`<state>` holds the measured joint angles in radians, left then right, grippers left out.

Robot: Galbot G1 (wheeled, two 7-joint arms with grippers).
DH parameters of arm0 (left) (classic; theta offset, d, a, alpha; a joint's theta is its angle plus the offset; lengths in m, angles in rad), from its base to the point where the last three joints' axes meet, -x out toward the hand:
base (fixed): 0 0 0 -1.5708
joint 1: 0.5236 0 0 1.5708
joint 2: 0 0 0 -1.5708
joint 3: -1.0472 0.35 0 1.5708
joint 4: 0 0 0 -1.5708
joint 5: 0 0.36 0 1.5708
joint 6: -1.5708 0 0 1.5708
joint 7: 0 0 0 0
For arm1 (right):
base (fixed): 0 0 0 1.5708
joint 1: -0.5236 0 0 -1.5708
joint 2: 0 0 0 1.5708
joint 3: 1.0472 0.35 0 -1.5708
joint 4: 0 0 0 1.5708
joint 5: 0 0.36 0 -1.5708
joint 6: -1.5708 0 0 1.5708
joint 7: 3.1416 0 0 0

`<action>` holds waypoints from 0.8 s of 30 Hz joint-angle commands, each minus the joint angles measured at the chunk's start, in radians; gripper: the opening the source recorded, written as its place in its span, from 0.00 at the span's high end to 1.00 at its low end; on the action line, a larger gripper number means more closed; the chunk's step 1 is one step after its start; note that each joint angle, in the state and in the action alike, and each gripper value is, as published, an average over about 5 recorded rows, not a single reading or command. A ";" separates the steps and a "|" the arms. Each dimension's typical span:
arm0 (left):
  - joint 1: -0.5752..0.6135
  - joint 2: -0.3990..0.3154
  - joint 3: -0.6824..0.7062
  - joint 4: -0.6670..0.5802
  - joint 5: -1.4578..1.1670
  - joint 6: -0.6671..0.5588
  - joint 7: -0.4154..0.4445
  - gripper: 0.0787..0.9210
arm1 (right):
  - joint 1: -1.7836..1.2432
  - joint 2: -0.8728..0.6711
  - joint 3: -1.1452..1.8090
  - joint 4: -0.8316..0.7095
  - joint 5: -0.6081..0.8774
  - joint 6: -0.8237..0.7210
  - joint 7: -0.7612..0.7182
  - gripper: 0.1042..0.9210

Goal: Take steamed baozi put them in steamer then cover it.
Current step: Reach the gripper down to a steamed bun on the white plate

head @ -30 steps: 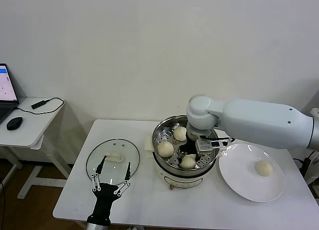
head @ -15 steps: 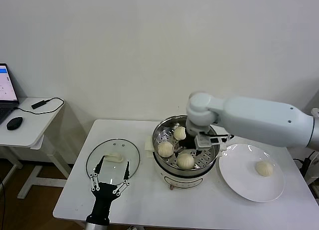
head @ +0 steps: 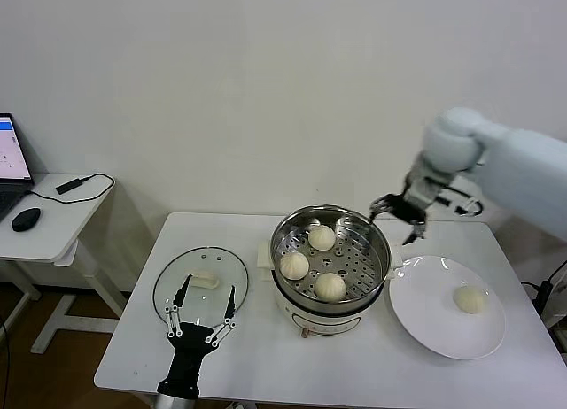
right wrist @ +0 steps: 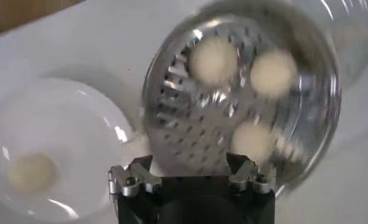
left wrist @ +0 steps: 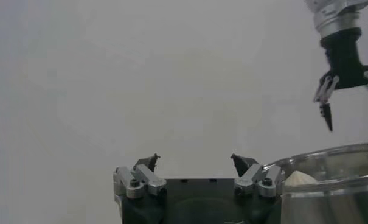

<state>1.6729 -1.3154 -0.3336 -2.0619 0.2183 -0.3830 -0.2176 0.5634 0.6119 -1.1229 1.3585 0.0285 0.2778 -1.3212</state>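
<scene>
The steel steamer point(head: 379, 243) stands mid-table with three cream baozi on its perforated tray: one at the back point(head: 322, 237), one at the left point(head: 294, 266), one at the front point(head: 330, 287). A fourth baozi point(head: 469, 299) lies on the white plate point(head: 425, 312). My right gripper point(head: 401, 216) is open and empty, raised above the steamer's right rim. In the right wrist view the steamer point(right wrist: 171, 131) with its baozi point(right wrist: 214, 61) and the plate's baozi point(right wrist: 31, 173) lie below the right gripper point(right wrist: 190, 162). My left gripper point(head: 202, 313) is open, raised over the table's front left, by the glass lid point(head: 232, 269).
The glass lid with its cream handle point(head: 205, 280) lies flat left of the steamer. A side desk point(head: 62, 216) with a laptop, mouse and cable stands at far left. The left wrist view shows the left gripper point(left wrist: 194, 162), the steamer rim point(left wrist: 329, 159) and the right gripper point(left wrist: 349, 79) beyond.
My right gripper has let go of the third baozi at the front of the steamer tray, then risen out and swung right, above the rim. The left arm has not moved.
</scene>
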 commanded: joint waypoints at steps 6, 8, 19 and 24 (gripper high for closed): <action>0.011 0.000 -0.010 -0.012 0.001 0.005 0.001 0.12 | -0.295 -0.171 0.115 -0.353 0.019 -0.151 0.074 0.12; 0.015 0.000 -0.013 -0.014 0.002 0.005 0.001 0.12 | -0.373 -0.161 0.175 -0.383 -0.025 -0.140 0.089 0.12; 0.032 -0.005 -0.021 -0.023 0.008 0.006 0.000 0.12 | -0.597 -0.072 0.339 -0.476 -0.113 -0.129 0.162 0.12; 0.036 -0.005 -0.025 -0.023 0.008 0.005 0.000 0.12 | -0.624 -0.043 0.373 -0.500 -0.132 -0.129 0.176 0.12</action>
<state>1.7046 -1.3211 -0.3557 -2.0850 0.2260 -0.3776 -0.2172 0.0879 0.5352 -0.8569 0.9448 -0.0517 0.1610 -1.1910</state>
